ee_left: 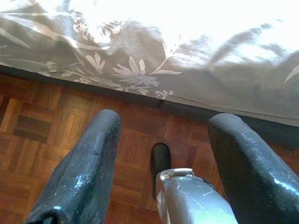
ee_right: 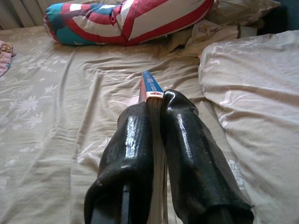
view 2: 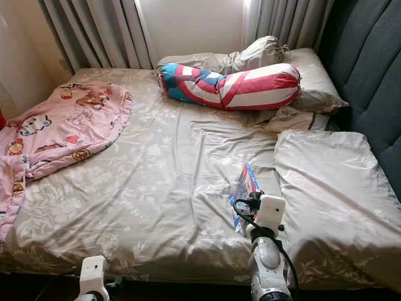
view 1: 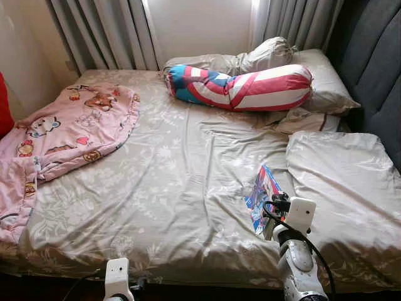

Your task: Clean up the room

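A thin colourful book (view 1: 262, 195) stands on edge above the grey floral bedsheet (view 1: 169, 188), near the bed's front right. My right gripper (ee_right: 156, 116) is shut on it, and the book's blue and white spine (ee_right: 152, 86) pokes out past the two black fingers (ee_right: 182, 140). The right wrist (view 1: 294, 216) rises over the bed's front edge. My left gripper (ee_left: 161, 135) hangs low at the bed's front edge, open with nothing between its fingers, above the wooden floor (ee_left: 56, 130).
A pink cartoon blanket (view 1: 62, 135) lies crumpled on the bed's left side. A red, white and blue bolster (view 1: 241, 86) lies along the bed's far side with grey pillows (view 1: 326, 78) behind. A large grey pillow (view 1: 351, 188) sits right of the book. A dark headboard (view 1: 376, 63) lines the right.
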### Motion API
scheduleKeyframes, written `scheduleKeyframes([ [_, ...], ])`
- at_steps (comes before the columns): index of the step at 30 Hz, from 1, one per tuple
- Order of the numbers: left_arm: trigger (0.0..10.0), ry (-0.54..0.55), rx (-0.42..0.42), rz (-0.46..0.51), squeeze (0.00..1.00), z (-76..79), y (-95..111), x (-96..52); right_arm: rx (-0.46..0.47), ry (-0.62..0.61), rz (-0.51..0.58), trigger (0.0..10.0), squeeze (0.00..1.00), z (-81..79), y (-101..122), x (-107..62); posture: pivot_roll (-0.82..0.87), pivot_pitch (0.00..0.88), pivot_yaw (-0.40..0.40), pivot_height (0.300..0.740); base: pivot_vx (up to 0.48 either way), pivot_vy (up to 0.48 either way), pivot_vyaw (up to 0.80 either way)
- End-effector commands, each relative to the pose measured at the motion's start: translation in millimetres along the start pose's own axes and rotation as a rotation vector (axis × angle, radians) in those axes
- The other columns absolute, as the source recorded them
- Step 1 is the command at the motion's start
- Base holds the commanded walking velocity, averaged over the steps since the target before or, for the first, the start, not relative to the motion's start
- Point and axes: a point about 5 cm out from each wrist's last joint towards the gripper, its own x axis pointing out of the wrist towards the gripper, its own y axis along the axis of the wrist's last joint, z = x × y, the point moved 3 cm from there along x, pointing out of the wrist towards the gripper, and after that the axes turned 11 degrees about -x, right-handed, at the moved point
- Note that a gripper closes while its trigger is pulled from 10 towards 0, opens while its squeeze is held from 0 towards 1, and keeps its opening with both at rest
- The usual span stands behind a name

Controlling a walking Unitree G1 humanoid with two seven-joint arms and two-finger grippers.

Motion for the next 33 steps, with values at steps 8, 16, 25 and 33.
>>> scheduleKeyframes([
  [8, 10.0, 0.001, 0.015, -0.02, 0.0, 0.0, -5.3, -0.9, -0.006, 0.014, 0.024, 10.0, 0.0, -3.2, 6.1, 3.3, 0.05, 0.024, 0.017, 0.74, 0.266, 0.0, 0.0],
  [16, 10.0, 0.002, 0.016, -0.02, 0.0, -0.5, -2.7, -0.1, -0.009, 0.014, 0.022, 10.0, 0.0, -2.5, 5.9, 3.5, 0.05, 0.025, 0.017, 0.74, 0.294, 0.0, 0.0],
  [25, 10.0, 0.01, 0.03, -0.02, 0.0, -3.8, -4.9, -1.4, -0.011, 0.013, 0.023, 10.0, 0.0, -1.7, 5.4, 3.2, 0.05, 0.027, 0.016, 0.74, 0.165, 0.0, 0.0],
  [33, 10.0, 0.006, 0.031, -0.023, 0.0, -1.5, -5.7, -1.1, -0.005, 0.01, 0.027, 10.0, 0.0, -1.4, 5.3, 2.7, 0.05, 0.029, 0.016, 0.74, 0.0, 0.0, 0.0],
])
